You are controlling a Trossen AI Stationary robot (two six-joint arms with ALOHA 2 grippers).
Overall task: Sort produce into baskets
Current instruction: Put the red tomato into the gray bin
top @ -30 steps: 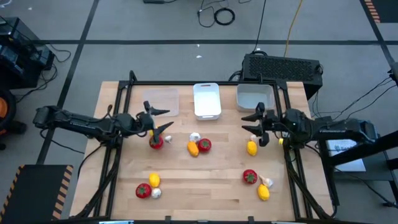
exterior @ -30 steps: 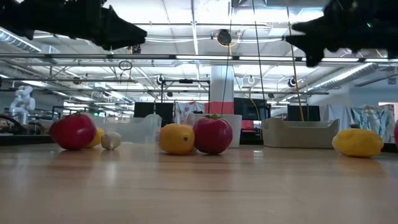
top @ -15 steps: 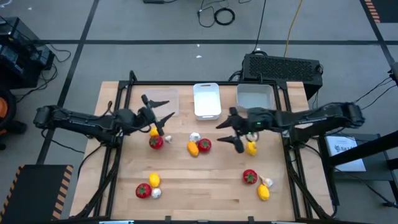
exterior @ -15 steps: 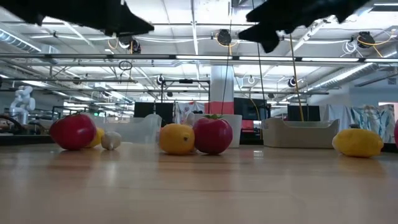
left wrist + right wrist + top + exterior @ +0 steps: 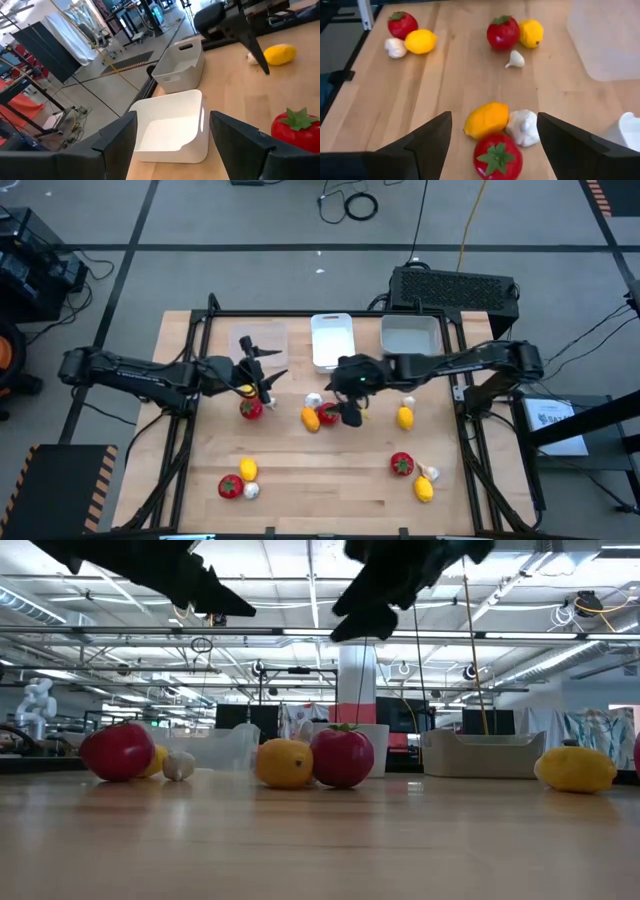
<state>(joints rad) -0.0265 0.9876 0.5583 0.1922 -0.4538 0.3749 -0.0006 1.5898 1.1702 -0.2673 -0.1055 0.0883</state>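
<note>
My right gripper (image 5: 340, 395) hangs open above the middle cluster: a red tomato (image 5: 497, 156), an orange-yellow lemon (image 5: 486, 119) and a garlic bulb (image 5: 524, 126), all resting on the table. In the right wrist view the tomato lies between and beyond its two fingers, untouched. My left gripper (image 5: 265, 365) is open and empty above the table, near a tomato (image 5: 251, 408) and a lemon (image 5: 246, 390). Along the far edge stand the clear tray (image 5: 262, 340), the white tray (image 5: 332, 340) and the grey-white tray (image 5: 410, 335). In the low view both grippers are well above the tabletop.
More produce lies on the table: a lemon (image 5: 404, 417) and garlic (image 5: 407, 402) at the right, a tomato (image 5: 401, 464), garlic and lemon (image 5: 424, 488) at the near right, and a lemon (image 5: 248, 470), tomato (image 5: 230, 486) and garlic at the near left. A black box (image 5: 455, 288) stands behind the table.
My right gripper has swept from the table's right side toward the left, past the lemon there, and now stands over the middle cluster, still open. My left gripper has shifted a little toward the right. No produce has moved.
</note>
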